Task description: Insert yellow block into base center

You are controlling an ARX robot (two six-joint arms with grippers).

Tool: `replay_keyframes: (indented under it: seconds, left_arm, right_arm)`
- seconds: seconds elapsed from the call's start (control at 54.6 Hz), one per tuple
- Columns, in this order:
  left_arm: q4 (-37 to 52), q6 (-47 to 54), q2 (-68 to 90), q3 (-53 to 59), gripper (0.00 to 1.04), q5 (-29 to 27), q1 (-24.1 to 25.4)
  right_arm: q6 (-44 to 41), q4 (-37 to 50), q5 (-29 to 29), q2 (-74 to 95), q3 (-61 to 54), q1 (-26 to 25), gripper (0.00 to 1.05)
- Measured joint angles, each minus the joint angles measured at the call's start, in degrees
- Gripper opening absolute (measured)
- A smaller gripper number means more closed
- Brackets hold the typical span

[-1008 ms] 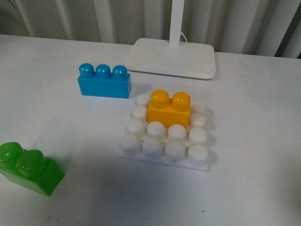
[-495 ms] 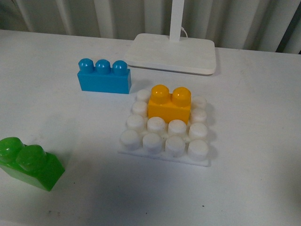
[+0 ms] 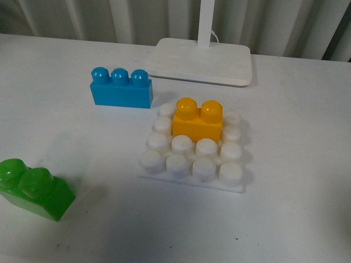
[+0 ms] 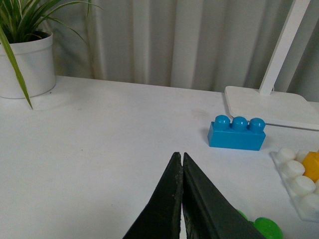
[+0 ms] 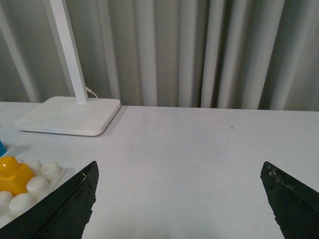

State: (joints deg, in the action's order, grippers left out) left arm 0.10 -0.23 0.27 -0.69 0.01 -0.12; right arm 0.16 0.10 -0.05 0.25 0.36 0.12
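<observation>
The yellow block (image 3: 197, 121) stands upright on the white studded base (image 3: 192, 150), over the two middle studs of the back rows, with no gripper touching it. No arm shows in the front view. My left gripper (image 4: 179, 155) is shut with nothing between its fingers, hovering over bare table to the left of the base (image 4: 299, 186); a sliver of the yellow block (image 4: 312, 166) shows at that view's edge. My right gripper (image 5: 180, 167) is wide open and empty, to the right of the base (image 5: 30, 191) and the yellow block (image 5: 11, 174).
A blue three-stud brick (image 3: 121, 90) stands behind and left of the base. A green two-stud brick (image 3: 34, 188) lies at the front left. The white lamp stand (image 3: 203, 64) sits behind the base. A potted plant (image 4: 25, 59) stands far left.
The whole scene has shifted slightly in the front view, as from a small camera move. The yellow block sits the same way on the base.
</observation>
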Motion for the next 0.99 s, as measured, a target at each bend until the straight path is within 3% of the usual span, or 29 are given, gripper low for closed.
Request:
replay_keyframes:
  seconds: [0.073, 0.586, 0.989]
  left_arm:
    - [0.0, -0.02, 0.0, 0.0, 0.07, -0.02, 0.0]
    - [-0.02, 0.0, -0.02, 0.0, 1.0, 0.0, 0.0]
    - [-0.02, 0.0, -0.02, 0.0, 0.98, 0.0, 0.0]
  right_arm:
    - [0.0, 0.0, 0.0, 0.0, 0.0, 0.0, 0.96]
    - [0.0, -0.02, 0.0, 0.0, 0.0, 0.0, 0.96]
    - [0.0, 0.0, 0.0, 0.0, 0.0, 0.0, 0.96]
